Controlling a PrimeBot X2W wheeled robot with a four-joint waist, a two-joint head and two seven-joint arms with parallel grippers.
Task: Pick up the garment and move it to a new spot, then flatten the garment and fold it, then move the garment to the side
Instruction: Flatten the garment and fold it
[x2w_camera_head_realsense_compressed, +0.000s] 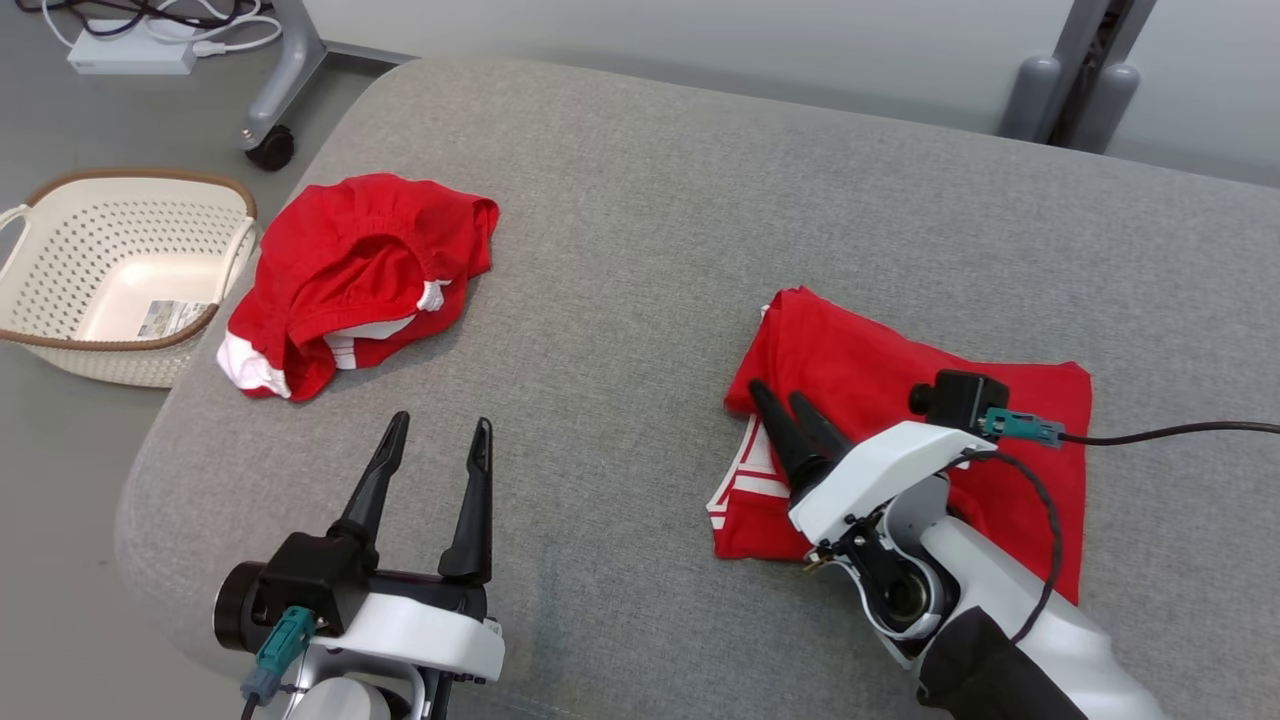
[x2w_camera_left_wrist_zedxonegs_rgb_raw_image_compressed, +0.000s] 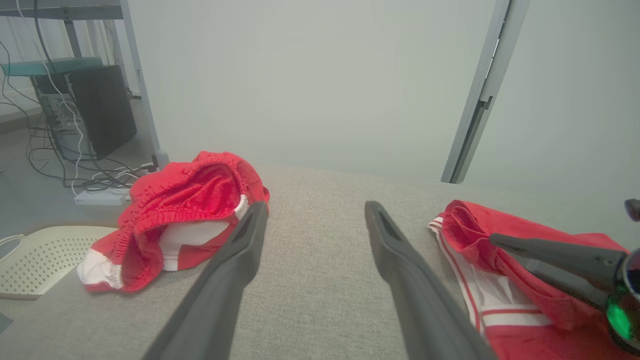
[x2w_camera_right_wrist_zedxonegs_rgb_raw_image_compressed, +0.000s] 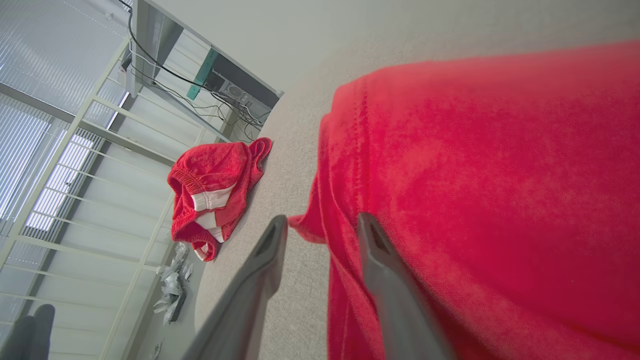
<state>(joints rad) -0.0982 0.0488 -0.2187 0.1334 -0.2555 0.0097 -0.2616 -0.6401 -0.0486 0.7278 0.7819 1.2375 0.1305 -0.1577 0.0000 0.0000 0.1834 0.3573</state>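
Pt of folded garment (x2w_camera_head_realsense_compressed: 870, 365) hidden from you under right arm (x2w_camera_head_realsense_compressed: 1010, 610); basket (x2w_camera_head_realsense_compressed: 110, 365) cut off at L edge, its label (x2w_camera_head_realsense_compressed: 172, 318) too small to read.

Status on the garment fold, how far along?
Done: folded garment lies flat on the right of the grey pad. In hand: right gripper, fingers apart, at its left edge. Left: crumpled garment near the basket untouched; left gripper open.
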